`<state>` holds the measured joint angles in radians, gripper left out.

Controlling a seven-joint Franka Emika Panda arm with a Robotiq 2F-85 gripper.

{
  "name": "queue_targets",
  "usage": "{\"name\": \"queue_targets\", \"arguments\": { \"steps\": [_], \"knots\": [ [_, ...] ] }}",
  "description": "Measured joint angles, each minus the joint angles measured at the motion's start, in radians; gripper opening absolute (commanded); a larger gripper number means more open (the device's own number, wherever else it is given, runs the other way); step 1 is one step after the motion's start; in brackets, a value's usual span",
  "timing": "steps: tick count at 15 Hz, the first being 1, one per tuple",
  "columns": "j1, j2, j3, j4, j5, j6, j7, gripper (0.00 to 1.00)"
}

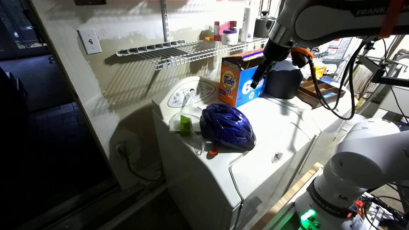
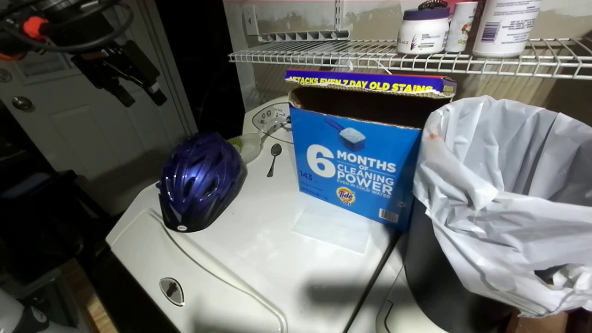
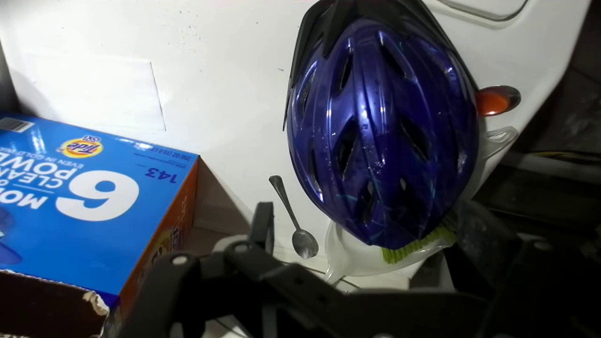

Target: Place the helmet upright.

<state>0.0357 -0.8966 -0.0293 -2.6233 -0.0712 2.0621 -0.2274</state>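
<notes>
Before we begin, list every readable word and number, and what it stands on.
"ATTACKS EVEN 7 DAY OLD STAINS": box flap
"6 MONTHS OF CLEANING POWER EVEN IN COLD WATER": box front
"Tide OXI": box side
"143": box side
"FRANK", partly covered: robot arm
"FRANKA EMIKA": robot base
"ML": robot base
"LAGE", partial: jar
Too small or blurred: helmet badge, bottle label, control panel, fine print

Glossy blue helmet, vented, upright w/ dome up, on wht appliance
</notes>
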Motion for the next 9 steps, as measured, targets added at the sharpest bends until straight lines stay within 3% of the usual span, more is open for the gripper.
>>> {"name": "queue_targets", "arguments": {
  "steps": [9],
  "knots": [
    [0.001,-0.001,0.0,-0.005,0.0,0.006,0.0,1.0]
  ]
}}
